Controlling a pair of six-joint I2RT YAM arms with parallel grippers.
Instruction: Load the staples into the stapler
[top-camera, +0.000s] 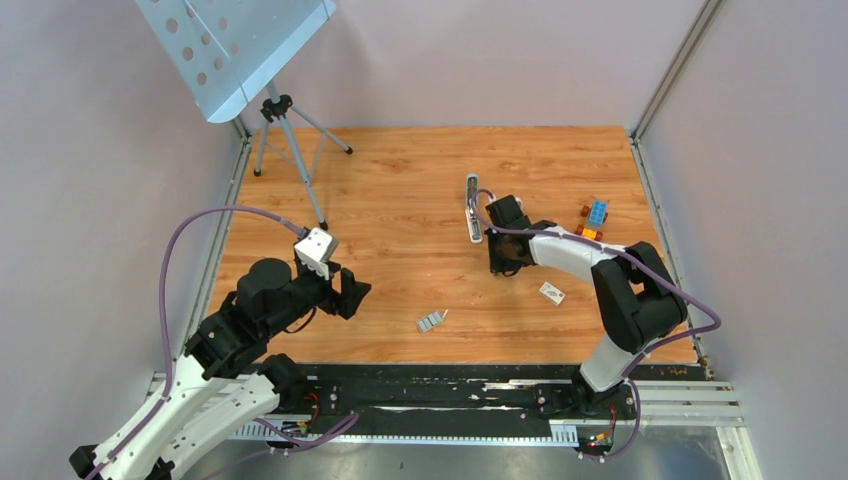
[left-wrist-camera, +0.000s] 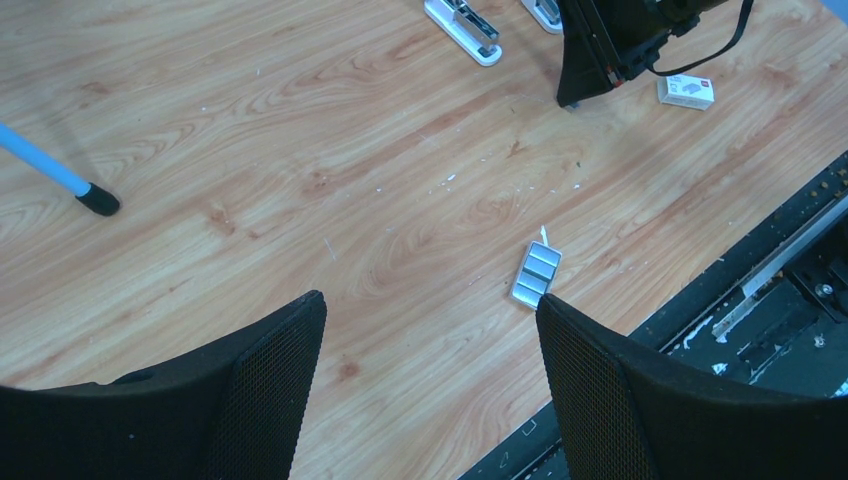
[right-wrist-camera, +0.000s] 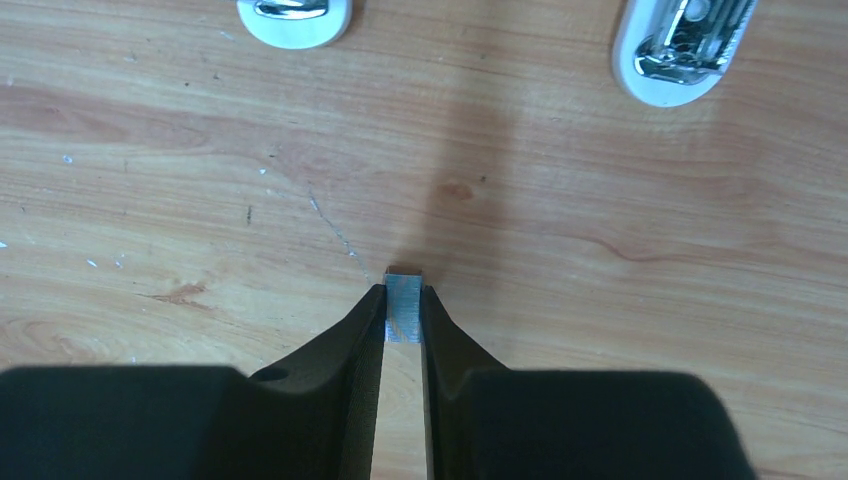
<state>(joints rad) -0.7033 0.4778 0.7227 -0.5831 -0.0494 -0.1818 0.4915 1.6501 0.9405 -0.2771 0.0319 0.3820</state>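
Observation:
The stapler (top-camera: 472, 208) lies opened on the wooden table beside a second stapler; their white-and-metal ends show at the top of the right wrist view (right-wrist-camera: 683, 45) and at the top of the left wrist view (left-wrist-camera: 462, 25). My right gripper (top-camera: 498, 265) stands just near of it, shut on a small silvery strip of staples (right-wrist-camera: 404, 305) held at the fingertips (right-wrist-camera: 372, 310) just above the wood. A flat ribbed block of staples (top-camera: 431, 320) lies near the table's front edge, also in the left wrist view (left-wrist-camera: 536, 275). My left gripper (top-camera: 352, 293) is open and empty, left of that block.
A small white box (top-camera: 552, 293) lies right of my right gripper. A colourful toy-brick block (top-camera: 594, 217) sits at the far right. A tripod (top-camera: 285, 130) with a perforated panel stands at the back left. The black rail (top-camera: 450, 390) runs along the front edge.

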